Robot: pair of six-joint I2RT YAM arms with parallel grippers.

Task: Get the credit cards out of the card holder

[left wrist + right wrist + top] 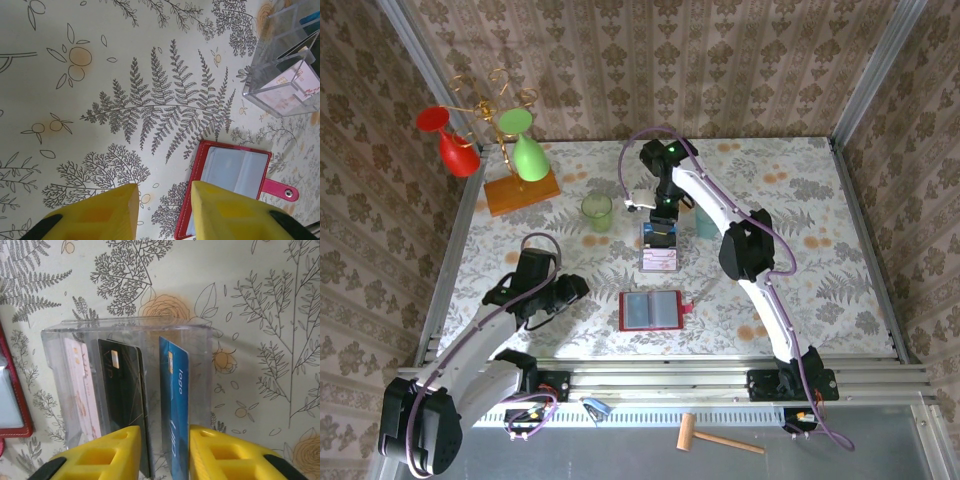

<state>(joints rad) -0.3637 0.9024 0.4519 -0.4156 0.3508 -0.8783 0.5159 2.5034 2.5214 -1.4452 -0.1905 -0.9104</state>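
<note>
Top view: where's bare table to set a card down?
Free: the wide stretch between the right arm and the table's right edge; a smaller patch between the orange base and the left gripper. Crowded: the centre, around green cup, card box and red wallet.

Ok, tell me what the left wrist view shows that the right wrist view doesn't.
Left wrist: the red tab of the card holder, and the left hand, open. Right wrist: the right hand, open, the blue card seen between its fingers, and the gold chip on the black card. Both: the card holder, the clear box and the pale pink card.
</note>
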